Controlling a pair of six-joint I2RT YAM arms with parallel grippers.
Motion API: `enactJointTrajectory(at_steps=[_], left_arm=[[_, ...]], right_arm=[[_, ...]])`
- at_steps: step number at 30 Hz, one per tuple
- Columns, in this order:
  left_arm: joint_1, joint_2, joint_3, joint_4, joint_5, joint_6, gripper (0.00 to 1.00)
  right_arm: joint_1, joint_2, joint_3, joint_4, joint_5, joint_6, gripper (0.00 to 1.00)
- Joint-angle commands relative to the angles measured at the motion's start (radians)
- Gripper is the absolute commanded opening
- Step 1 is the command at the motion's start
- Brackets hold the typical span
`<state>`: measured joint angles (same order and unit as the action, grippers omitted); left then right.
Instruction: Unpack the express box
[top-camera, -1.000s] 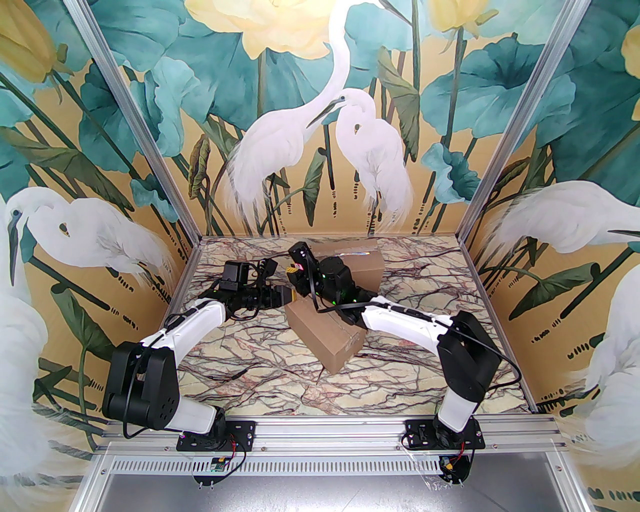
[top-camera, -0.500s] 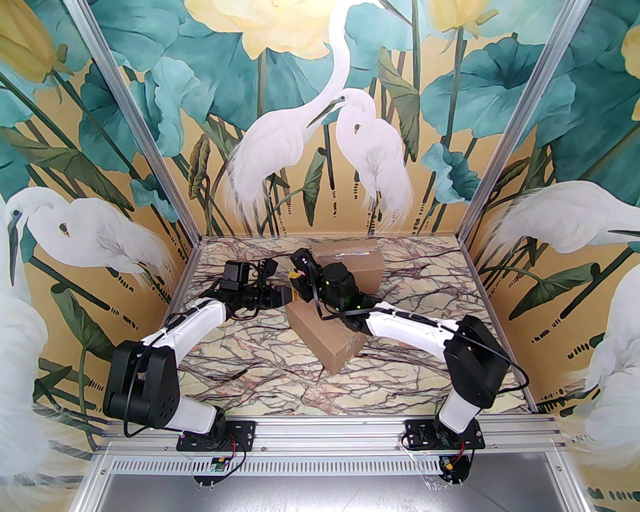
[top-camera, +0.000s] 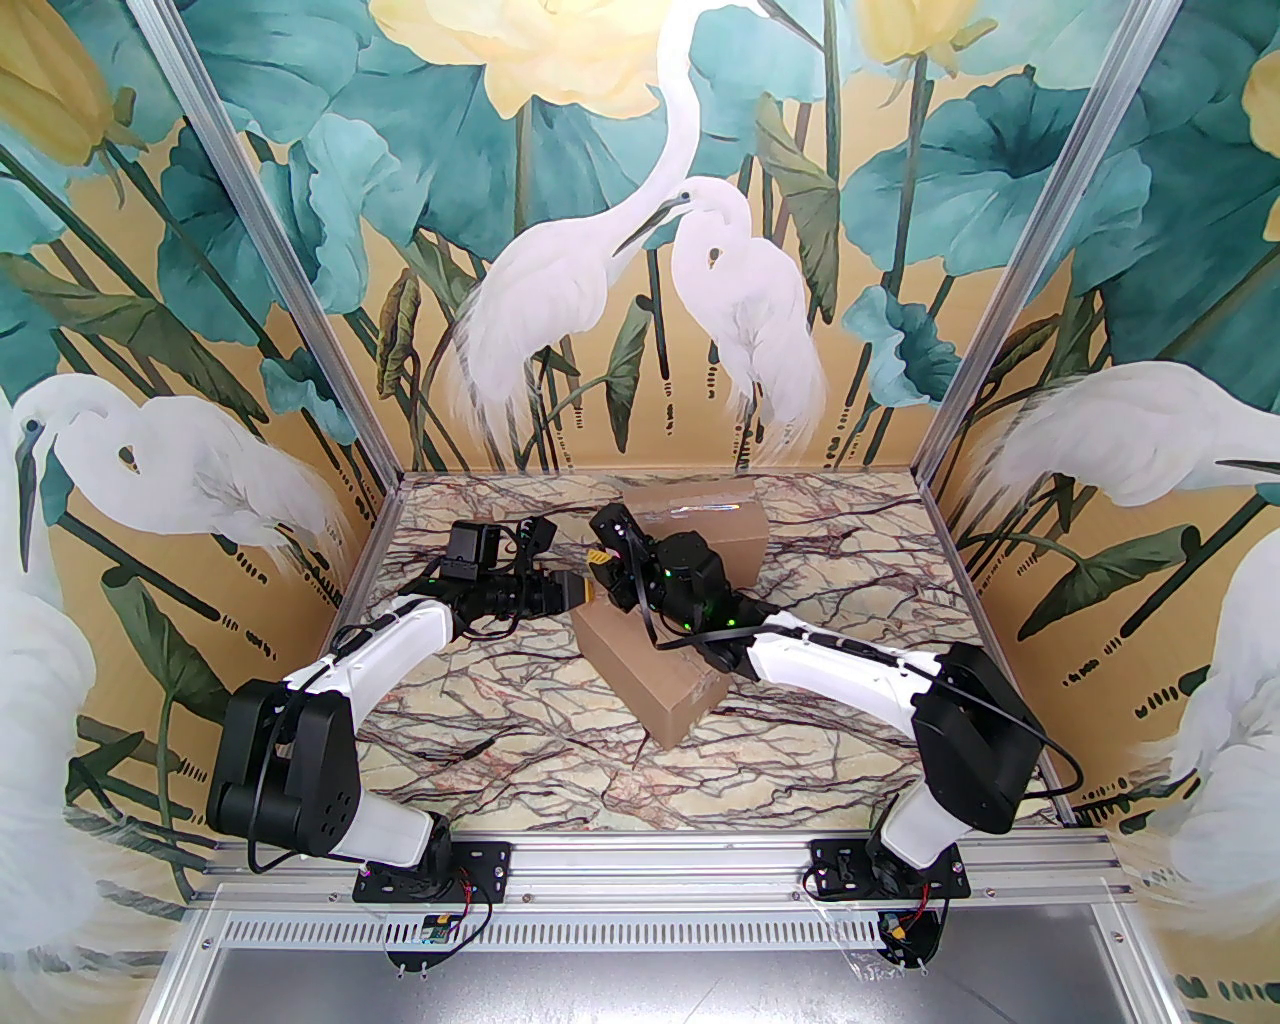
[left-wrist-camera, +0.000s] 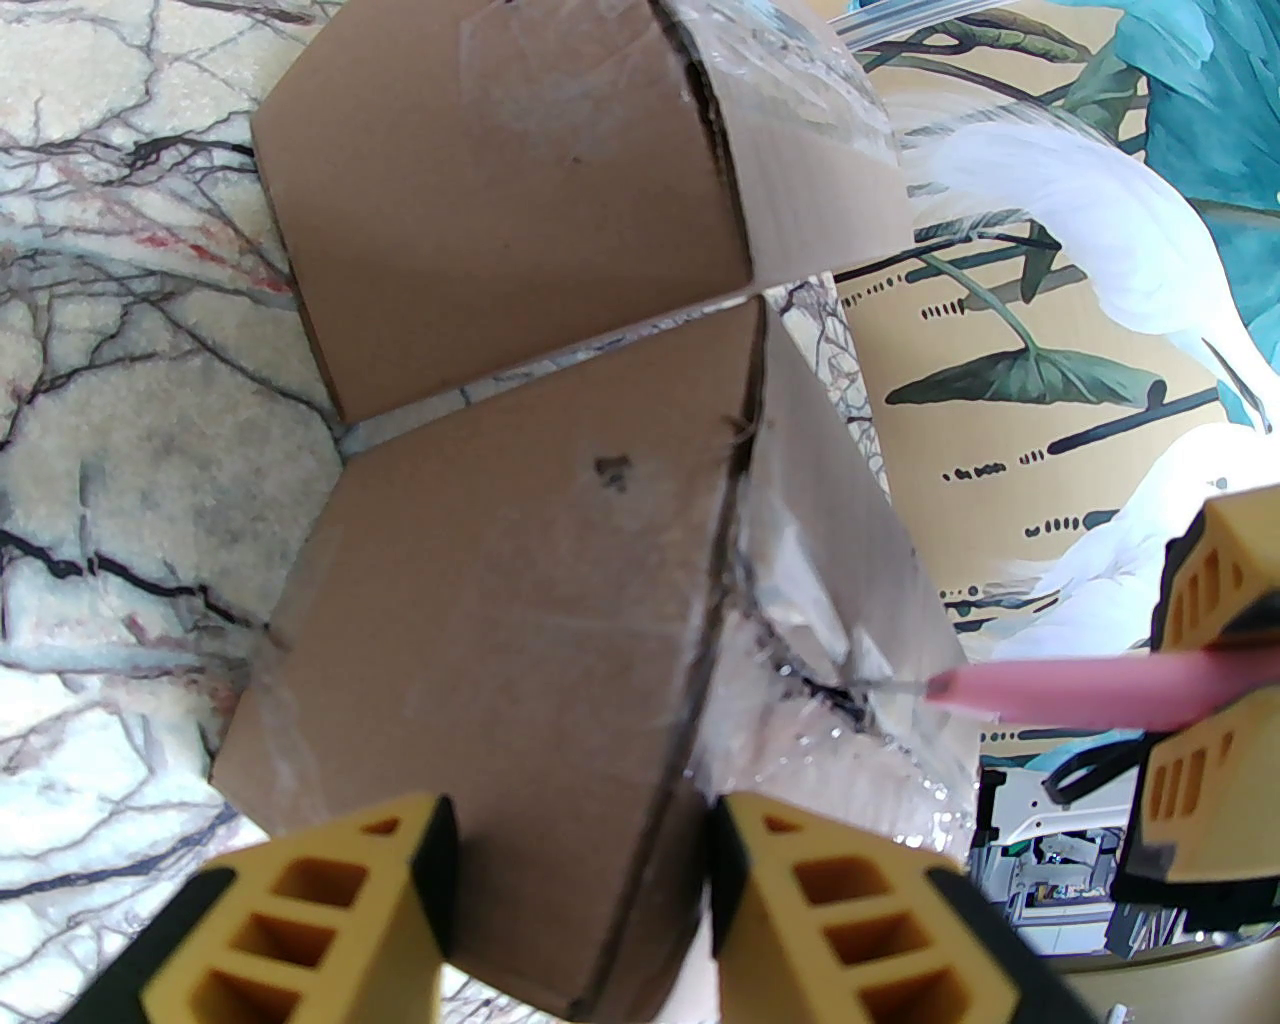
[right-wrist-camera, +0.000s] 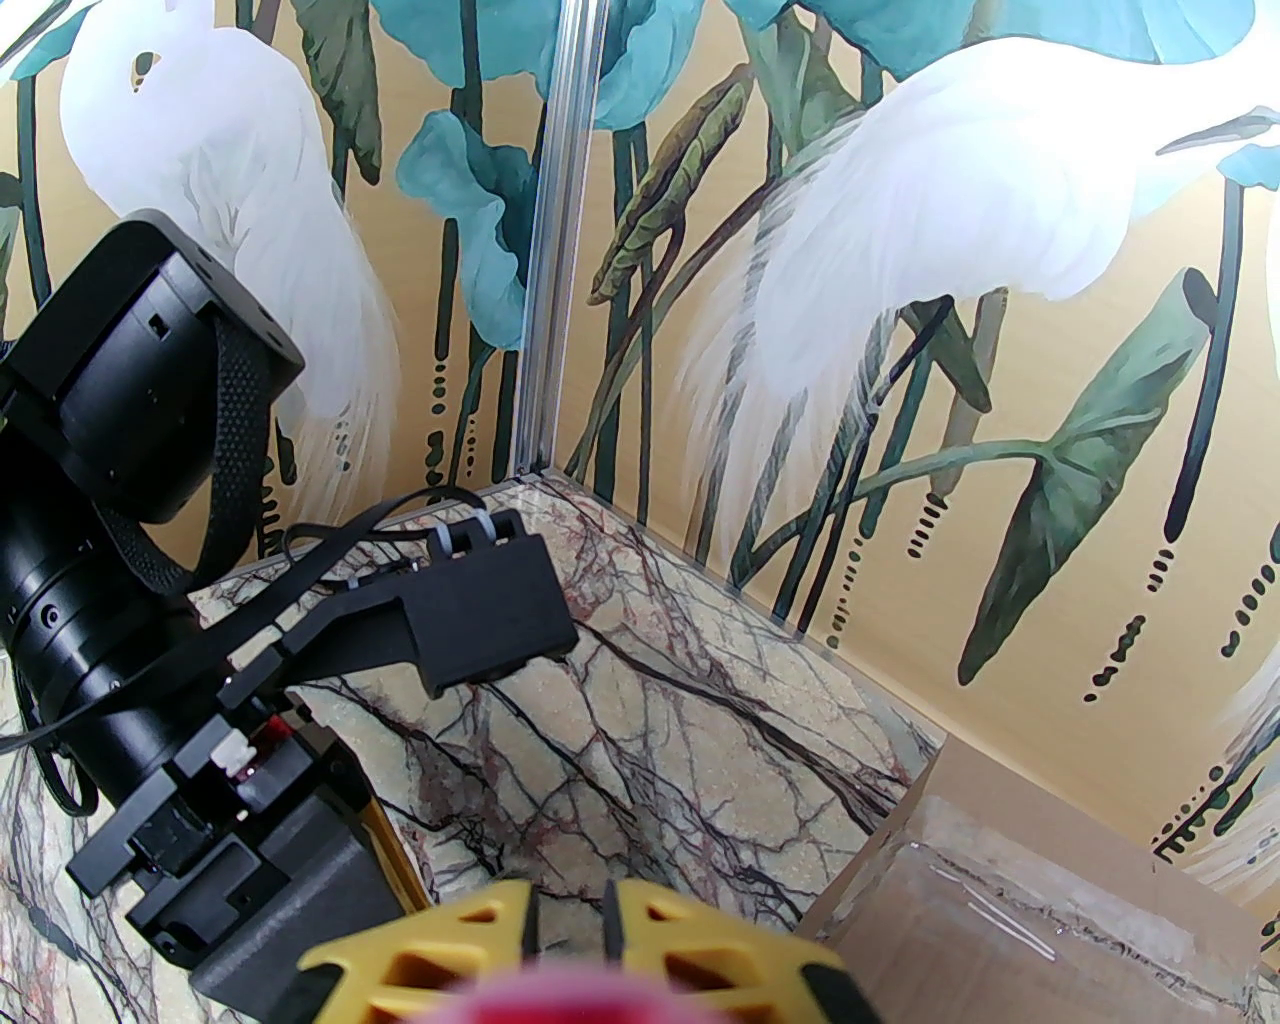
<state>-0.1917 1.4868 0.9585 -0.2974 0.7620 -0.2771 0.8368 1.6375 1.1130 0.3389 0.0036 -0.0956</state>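
Note:
Two brown cardboard express boxes lie on the marble table: a near one (top-camera: 650, 690) at the centre and a second (top-camera: 735, 530) behind it. In the left wrist view the near box (left-wrist-camera: 520, 560) has clear tape along its top seam. My left gripper (top-camera: 585, 592) stands open at that box's left end, its yellow fingers (left-wrist-camera: 300, 900) either side of the top edge. My right gripper (top-camera: 602, 565) is shut on a pink cutter (left-wrist-camera: 1080, 690), whose tip rests on the torn tape. Its own fingertips (right-wrist-camera: 480, 930) show low in the right wrist view.
Painted walls and aluminium posts (top-camera: 290, 290) close in the table (top-camera: 480, 720) on three sides. The two arms meet over the near box's left end, and the left arm's wrist (right-wrist-camera: 150, 500) sits close beside the right gripper. A taped box corner (right-wrist-camera: 1000, 900) lies to the right.
The right arm has swung its elbow out to the right, and its gripper with the cutter has moved a little right and nearer along the box. The left arm has stayed still.

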Motion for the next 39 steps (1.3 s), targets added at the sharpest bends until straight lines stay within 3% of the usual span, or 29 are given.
enactJointTrajectory(at_steps=[1, 20, 23, 29, 39], left_arm=[[0.008, 0.048, -0.01, -0.088, -0.146, -0.011, 0.45], [0.008, 0.018, -0.015, -0.06, -0.129, -0.075, 0.46], [0.008, -0.006, -0.003, -0.06, -0.115, -0.074, 0.51], [0.003, -0.072, 0.048, -0.077, -0.09, -0.043, 0.74], [-0.008, 0.031, 0.256, -0.198, -0.096, 0.085, 0.81]], right_arm=[[0.004, -0.04, -0.017, -0.05, -0.005, 0.002, 0.0], [0.022, -0.084, -0.021, -0.138, 0.018, 0.077, 0.0], [0.022, -0.078, -0.026, -0.117, 0.021, 0.075, 0.0], [0.022, -0.071, -0.015, -0.071, 0.004, 0.079, 0.0], [0.021, -0.059, 0.016, -0.017, -0.044, 0.07, 0.0]])
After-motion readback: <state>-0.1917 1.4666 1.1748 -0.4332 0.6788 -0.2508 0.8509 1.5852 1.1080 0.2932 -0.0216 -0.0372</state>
